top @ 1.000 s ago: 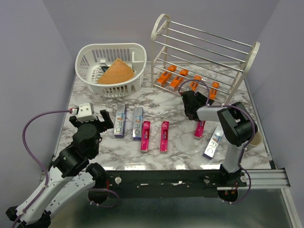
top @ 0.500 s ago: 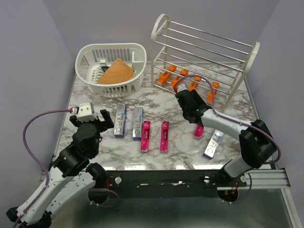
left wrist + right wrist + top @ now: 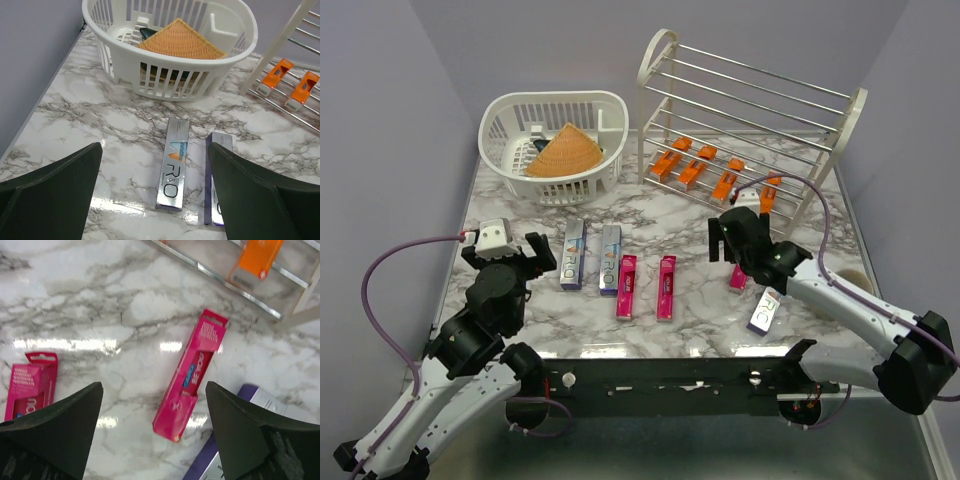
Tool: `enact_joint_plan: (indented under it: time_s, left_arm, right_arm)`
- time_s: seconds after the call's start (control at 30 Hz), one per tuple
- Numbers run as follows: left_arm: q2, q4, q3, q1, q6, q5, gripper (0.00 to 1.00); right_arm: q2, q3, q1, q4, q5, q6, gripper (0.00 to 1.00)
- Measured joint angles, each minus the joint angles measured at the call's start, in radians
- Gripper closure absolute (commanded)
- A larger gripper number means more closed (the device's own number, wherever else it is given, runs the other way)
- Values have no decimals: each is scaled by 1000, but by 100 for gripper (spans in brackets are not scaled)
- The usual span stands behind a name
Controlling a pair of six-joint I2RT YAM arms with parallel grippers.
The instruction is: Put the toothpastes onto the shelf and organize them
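A glossy grey-veined marble table (image 3: 660, 225) sits between plain lilac walls (image 3: 380, 100); left gripper (image 3: 155, 147) and right gripper (image 3: 154, 385) hover empty, jaws spread.

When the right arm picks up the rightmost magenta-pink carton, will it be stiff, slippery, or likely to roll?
The slim magenta-pink cardboard carton has flat sides and lies flat on the marble table, so it probably will not roll. It looks light and fairly stiff, though thin card may dent under a hard squeeze. Its smooth printed faces might slip.
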Motion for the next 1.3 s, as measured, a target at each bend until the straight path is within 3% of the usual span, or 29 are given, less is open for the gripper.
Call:
enact_joint_plan:
  time_s: [0.23, 0.5, 0.7, 0.93, 1.3]
  left_arm:
    - [0, 0, -7, 7, 0, 0, 1]
    - [18, -1, -7, 12, 0, 0, 1]
    - [17, -1, -7, 13, 0, 0, 1]
    - [17, -1, -7, 18, 0, 1, 1]
    - [17, -1, -7, 21, 0, 3, 1]
  right_arm:
    - [-173, -250, 0, -32, -69, 283, 10]
    - [-214, -375, 0, -5, -76, 434, 20]
    - [-161, -425, 0, 56, -80, 480, 29]
    - [-100, -446, 0, 143, -80, 502, 33]
    - [-17, -418, 10, 150, -72, 507, 46]
